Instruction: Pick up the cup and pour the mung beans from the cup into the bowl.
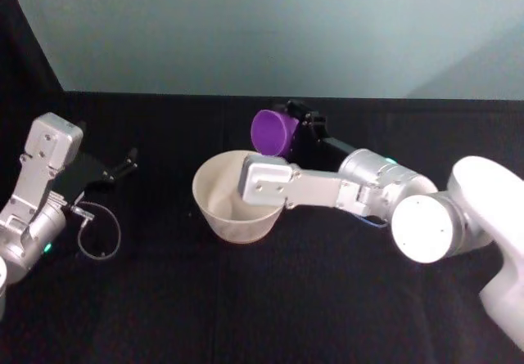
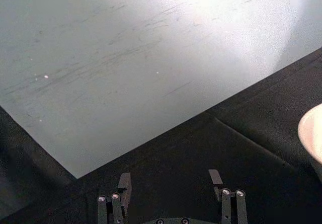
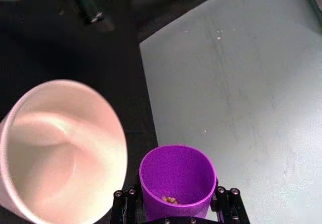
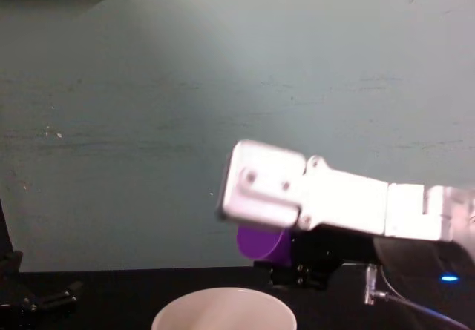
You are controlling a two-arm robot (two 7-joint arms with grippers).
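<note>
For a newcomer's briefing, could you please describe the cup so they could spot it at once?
On the black table, find the wide off-white bowl. Near its far rim, between the jaws of the right gripper, is the cup: small, bright purple, far narrower than the bowl.

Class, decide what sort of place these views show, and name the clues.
Probably a robot lab test bench: a black-draped table, a plain pale green wall, a bowl, and a cup in the right gripper; the left gripper idles aside.

Purple cup [image 4: 260, 245] above bowl [image 4: 223, 309]
</note>
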